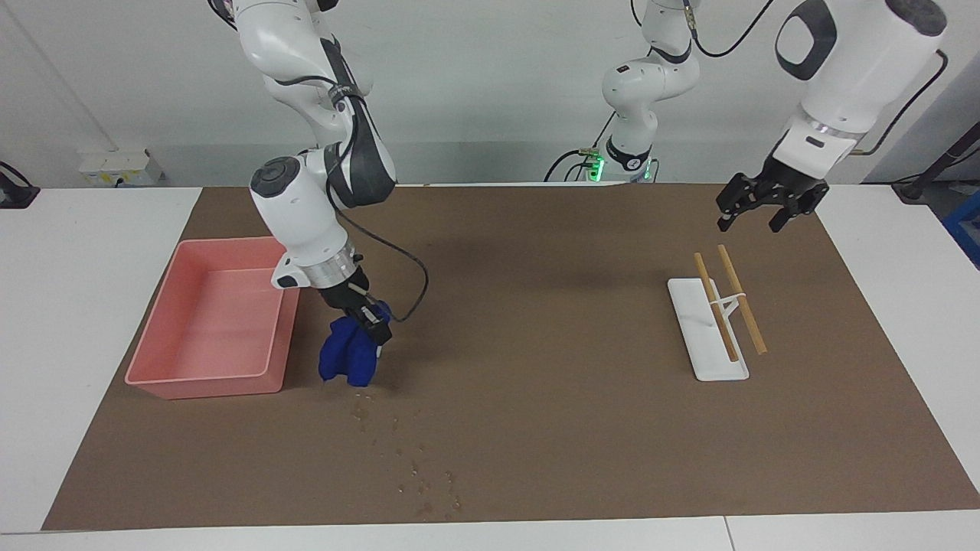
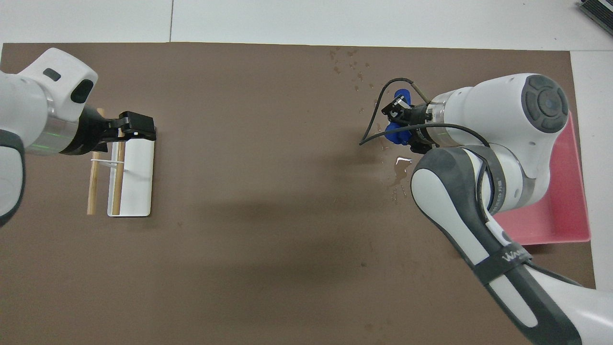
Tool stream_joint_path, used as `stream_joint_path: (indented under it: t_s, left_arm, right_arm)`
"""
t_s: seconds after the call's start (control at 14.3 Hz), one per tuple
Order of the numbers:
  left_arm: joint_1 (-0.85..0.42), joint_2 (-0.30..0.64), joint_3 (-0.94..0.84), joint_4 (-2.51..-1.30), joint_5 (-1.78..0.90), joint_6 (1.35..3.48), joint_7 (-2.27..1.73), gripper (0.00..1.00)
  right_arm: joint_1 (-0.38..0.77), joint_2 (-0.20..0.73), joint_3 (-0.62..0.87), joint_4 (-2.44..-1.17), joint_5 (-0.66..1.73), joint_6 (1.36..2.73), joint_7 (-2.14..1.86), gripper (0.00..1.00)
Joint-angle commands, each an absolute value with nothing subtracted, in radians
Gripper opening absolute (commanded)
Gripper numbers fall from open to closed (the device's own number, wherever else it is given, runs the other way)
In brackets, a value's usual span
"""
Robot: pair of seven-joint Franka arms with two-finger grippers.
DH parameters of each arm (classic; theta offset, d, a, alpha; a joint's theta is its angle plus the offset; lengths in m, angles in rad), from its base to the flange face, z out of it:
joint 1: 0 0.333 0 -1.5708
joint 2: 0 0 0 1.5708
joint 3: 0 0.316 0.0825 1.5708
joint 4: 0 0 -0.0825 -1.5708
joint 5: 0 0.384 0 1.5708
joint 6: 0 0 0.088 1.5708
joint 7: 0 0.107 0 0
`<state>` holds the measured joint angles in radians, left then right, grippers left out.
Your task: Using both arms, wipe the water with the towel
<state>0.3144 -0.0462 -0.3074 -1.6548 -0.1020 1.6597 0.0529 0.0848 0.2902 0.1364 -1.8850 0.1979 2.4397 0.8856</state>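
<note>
My right gripper [image 1: 375, 329] is shut on a bunched blue towel [image 1: 349, 360], which hangs down beside the pink tray. The towel's lower edge is at or just above the brown paper [image 1: 574, 383]. The water [image 1: 417, 471] lies as scattered droplets on the paper, from just under the towel out toward the paper's edge farthest from the robots. From overhead the towel [image 2: 393, 136] shows beside the right gripper [image 2: 401, 125], with water [image 2: 352, 67] specks farther out and a small wet patch [image 2: 401, 167] closer in. My left gripper [image 1: 749, 222] hangs open over the paper near the white stand, also seen overhead [image 2: 139, 130].
A pink tray [image 1: 203, 383] sits at the right arm's end of the table [image 2: 570, 201]. A white stand [image 1: 708, 344] holding two wooden chopsticks [image 1: 743, 302] lies at the left arm's end; overhead the stand [image 2: 141, 187] sits under the left gripper.
</note>
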Motion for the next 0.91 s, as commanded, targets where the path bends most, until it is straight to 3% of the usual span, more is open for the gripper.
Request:
stream_joint_path:
  t_s: [0.0,0.14,0.21,0.42,0.63,0.84]
  left_arm:
    - [0.267,-0.049,-0.238,-1.594,-0.086,1.579,0.071,1.00]
    - [0.062,-0.052,-0.027,-1.591,-0.084,1.562,0.072,1.00]
    - [0.031,-0.055,-0.003,-1.591,-0.083,1.552,0.074,1.00]
    - [0.017,-0.101,-0.011,-1.653,-0.086,1.563,0.066,1.00]
    - [0.014,-0.103,-0.011,-1.648,-0.086,1.552,0.066,1.00]
    - [-0.015,-0.091,-0.043,-1.577,0.018,1.473,0.074,1.00]
  right_arm:
    - [0.060,0.356,0.155,-1.864,0.201,2.554,0.828,0.00]
    - [0.066,0.418,0.155,-1.804,0.198,2.595,0.812,0.00]
    - [0.074,0.460,0.155,-1.761,0.198,2.630,0.789,0.00]
    - [0.093,0.573,0.160,-1.607,0.195,2.668,0.723,0.00]
    - [0.124,0.635,0.160,-1.595,0.199,2.795,0.707,0.00]
    - [0.141,0.650,0.161,-1.601,0.201,2.806,0.698,0.00]
